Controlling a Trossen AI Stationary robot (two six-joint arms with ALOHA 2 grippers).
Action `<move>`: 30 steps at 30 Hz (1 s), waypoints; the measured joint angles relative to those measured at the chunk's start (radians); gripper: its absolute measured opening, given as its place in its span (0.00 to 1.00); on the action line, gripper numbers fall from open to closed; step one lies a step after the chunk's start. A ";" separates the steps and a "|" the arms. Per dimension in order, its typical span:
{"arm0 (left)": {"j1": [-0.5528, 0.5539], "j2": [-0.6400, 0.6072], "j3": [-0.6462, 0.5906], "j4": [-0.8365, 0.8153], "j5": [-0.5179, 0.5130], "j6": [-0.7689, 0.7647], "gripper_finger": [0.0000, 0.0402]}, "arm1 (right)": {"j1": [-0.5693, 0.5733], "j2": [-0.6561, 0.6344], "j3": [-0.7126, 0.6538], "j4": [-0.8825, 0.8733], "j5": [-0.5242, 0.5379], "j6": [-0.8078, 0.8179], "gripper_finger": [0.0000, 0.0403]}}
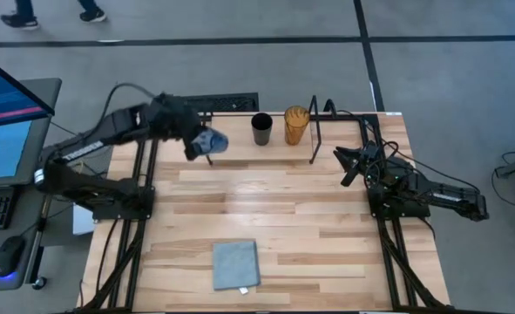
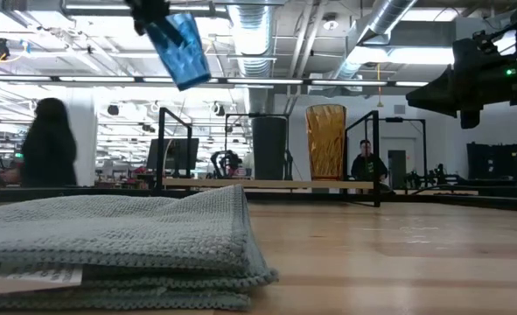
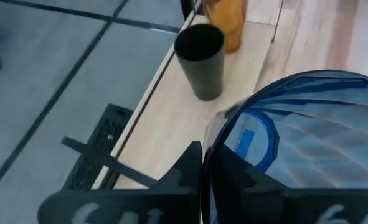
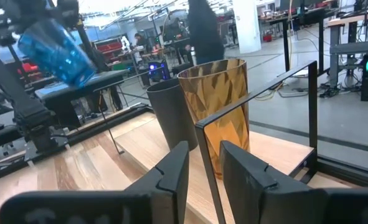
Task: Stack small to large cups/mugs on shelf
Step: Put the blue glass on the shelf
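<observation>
Gripping the translucent blue plastic tumbler [image 1: 213,140] by its wall, the left end effector [image 1: 196,142] held it tilted in the air, clear of the narrow light-wood shelf [image 1: 240,123]. Just beyond the end effector stood the opaque black tumbler [image 1: 261,128], upright on the shelf, and beyond that, close beside it, the taller translucent amber-orange tumbler [image 1: 296,126].

Doing this step well would likely mean righting the blue tumbler before lowering it, setting it on the shelf beside the black tumbler, and letting go only once it sat square; a tilted landing could tip the black one against its amber neighbour.

Well apart across the table [image 1: 283,209], the right end effector [image 1: 351,162] waited with its fingers slightly apart, empty, aimed at the shelf.

The left wrist view showed the fingers [image 3: 190,168] closed on the tumbler's wall. The low view showed how high the blue tumbler [image 2: 178,48] hung above the shelf board, and the folded grey-blue cloth [image 2: 118,236] near the camera; the high view alone placed that cloth far from the left end effector, at the opposite table edge.
</observation>
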 joint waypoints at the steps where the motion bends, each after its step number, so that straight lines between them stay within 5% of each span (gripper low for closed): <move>1: 0.018 0.031 0.041 -0.026 0.015 0.013 0.01 | 0.000 0.000 0.000 0.000 0.000 0.000 0.28; 15: 0.206 0.487 0.401 -0.230 0.179 0.181 0.01 | 0.000 0.000 0.000 0.000 -0.001 0.001 0.28; 30: 0.285 0.715 0.454 -0.204 0.177 0.242 0.01 | 0.000 0.000 0.000 0.000 -0.002 0.009 0.28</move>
